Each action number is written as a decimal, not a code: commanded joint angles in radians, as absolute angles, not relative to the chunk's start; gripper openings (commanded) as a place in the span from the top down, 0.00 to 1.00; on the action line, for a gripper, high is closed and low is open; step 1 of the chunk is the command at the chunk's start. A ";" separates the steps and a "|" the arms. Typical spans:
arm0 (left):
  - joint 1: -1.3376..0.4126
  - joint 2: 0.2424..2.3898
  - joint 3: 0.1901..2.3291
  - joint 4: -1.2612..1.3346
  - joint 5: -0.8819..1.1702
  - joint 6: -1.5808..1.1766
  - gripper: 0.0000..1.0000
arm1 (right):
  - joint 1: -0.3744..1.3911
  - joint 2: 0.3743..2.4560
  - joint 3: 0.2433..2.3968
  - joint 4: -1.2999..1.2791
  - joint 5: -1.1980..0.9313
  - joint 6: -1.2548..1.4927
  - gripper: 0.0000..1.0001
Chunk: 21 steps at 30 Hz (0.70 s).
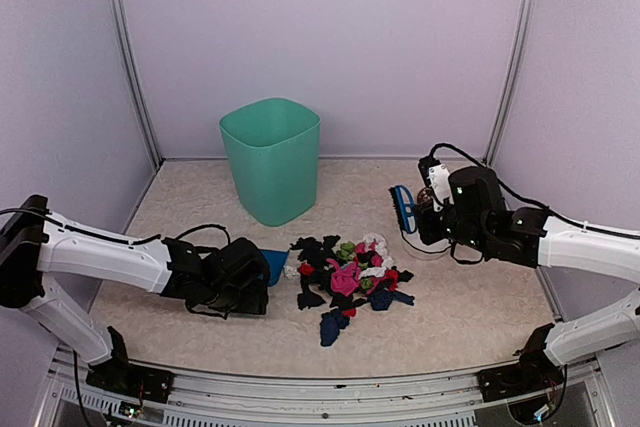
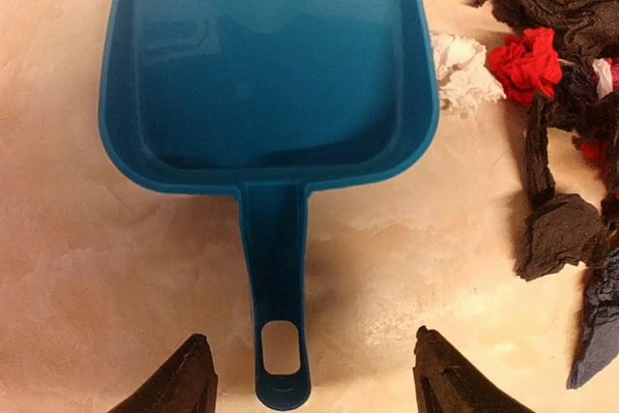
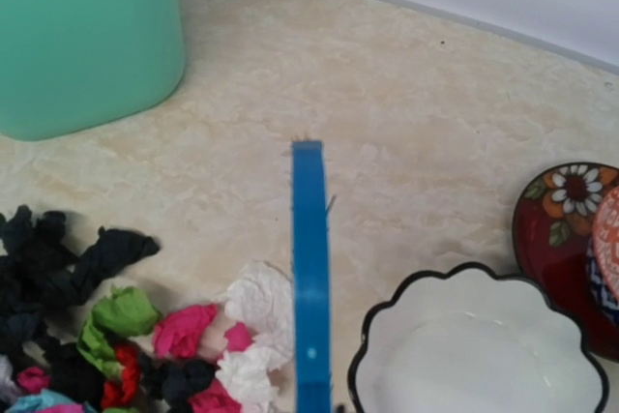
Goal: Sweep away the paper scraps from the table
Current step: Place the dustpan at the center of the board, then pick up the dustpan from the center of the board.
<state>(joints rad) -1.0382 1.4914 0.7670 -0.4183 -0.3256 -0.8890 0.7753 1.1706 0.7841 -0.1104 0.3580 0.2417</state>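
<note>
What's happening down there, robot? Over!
Left gripper open astride dustpan handle. Right gripper shut on brush. Paper scraps piled on table, unswept. Bowl beside brush.

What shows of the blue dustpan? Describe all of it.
The blue dustpan looks like glossy plastic: a shallow, empty pan with a raised rim and a handle with a hanging slot. It lies flat on the table, handle end inside the open left gripper, untouched; a white scrap sits at its side.
</note>
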 commanded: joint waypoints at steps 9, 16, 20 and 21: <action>-1.089 1.533 0.603 -0.106 -0.548 -0.877 0.37 | 0.766 1.107 0.752 -0.129 0.319 0.279 1.00; -1.102 1.619 0.592 -0.007 -0.587 -0.820 0.42 | 0.766 1.106 0.764 -0.145 0.315 0.292 1.00; -1.103 1.657 0.598 0.022 -0.609 -0.808 0.49 | 0.766 1.109 0.769 -0.157 0.313 0.295 1.00; -1.103 1.668 0.600 0.024 -0.615 -0.812 0.51 | 0.765 1.109 0.771 -0.159 0.313 0.296 1.00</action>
